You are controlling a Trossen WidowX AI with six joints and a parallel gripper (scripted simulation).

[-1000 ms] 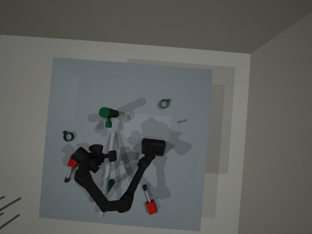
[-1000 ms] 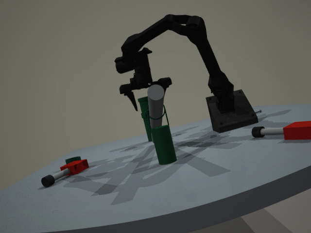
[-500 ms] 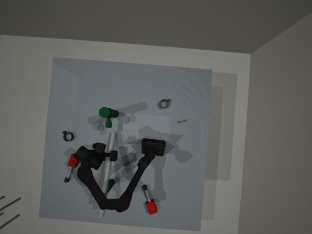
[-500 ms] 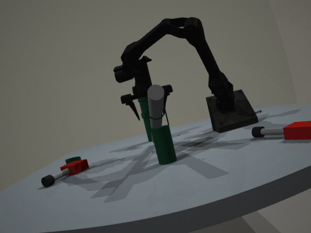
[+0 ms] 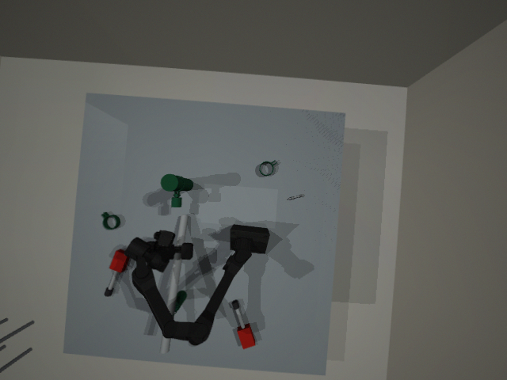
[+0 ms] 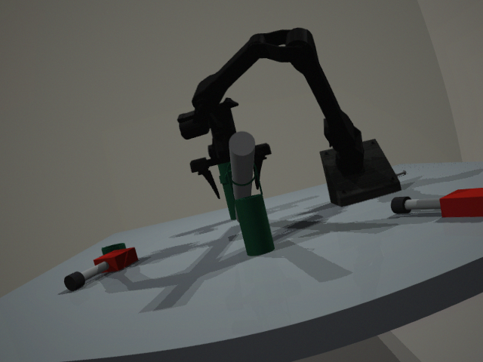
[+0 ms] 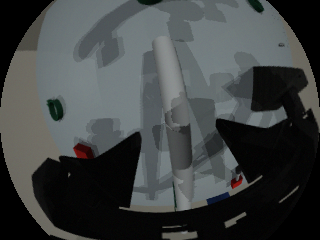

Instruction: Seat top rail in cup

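Observation:
The grey top rail (image 5: 181, 226) (image 6: 241, 151) (image 7: 167, 74) slopes down toward its far end and passes through the green loop cap (image 5: 179, 300) on the small green post (image 6: 255, 225). Its far end stops a short gap away from the green rail-end cup (image 5: 176, 201), which hangs on the big green post (image 5: 173, 182) (image 6: 225, 184). I cannot make out the brace band itself. My gripper (image 5: 176, 247) (image 6: 237, 182) (image 7: 179, 128) is open. It straddles the rail's middle with one finger on each side, apart from it.
Two red-handled tools (image 5: 117, 261) (image 5: 245, 335) (image 6: 115, 259) (image 6: 462, 202) lie on the grey table (image 5: 204, 134) (image 6: 351, 253). Two loose green rings (image 5: 109, 221) (image 5: 266, 168) and a small screw (image 5: 295, 197) lie further out. The arm's black base (image 5: 249, 237) (image 6: 358, 175) stands right of the rail.

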